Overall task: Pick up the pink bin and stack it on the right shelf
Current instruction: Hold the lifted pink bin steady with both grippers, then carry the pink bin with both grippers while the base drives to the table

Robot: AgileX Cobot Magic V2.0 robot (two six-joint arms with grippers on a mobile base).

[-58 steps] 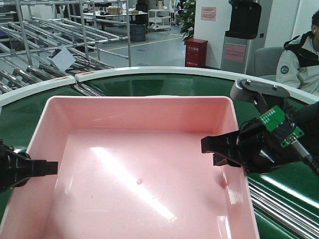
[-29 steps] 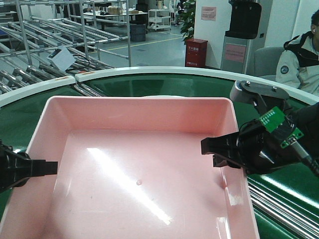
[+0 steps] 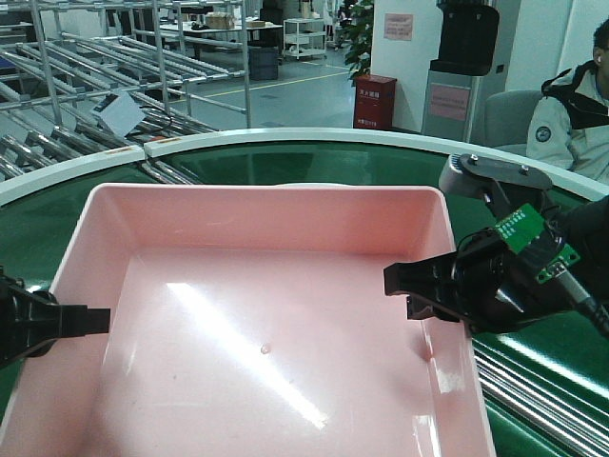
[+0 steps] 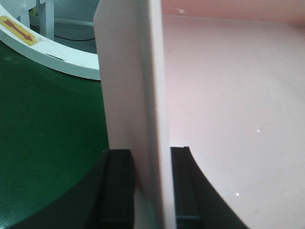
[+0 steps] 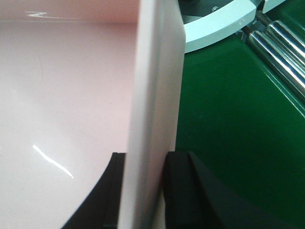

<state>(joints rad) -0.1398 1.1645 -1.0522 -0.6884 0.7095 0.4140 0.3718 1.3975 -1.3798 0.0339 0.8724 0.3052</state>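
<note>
Pink bin [image 3: 266,314] over green belt [image 3: 285,162], left gripper [image 4: 150,188] and right gripper [image 5: 145,191] tight on its walls, rollers [image 3: 542,390] alongside

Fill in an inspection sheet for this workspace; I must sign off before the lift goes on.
Surface: green conveyor belt with a white curved rim; metal rollers at the right.
Job's things: pink bin over the belt, empty; right shelf not seen in any view.
Clutter: nothing seen, bar a small speck on the bin floor.
Grippers: left claw clamped on the bin's left wall, right claw on its right wall; each has one finger inside and one outside.
Cables: grey cable beside an exposed green circuit board on the right arm.
Surroundings: seated person far right, roller racks left, red cabinet behind.
</note>
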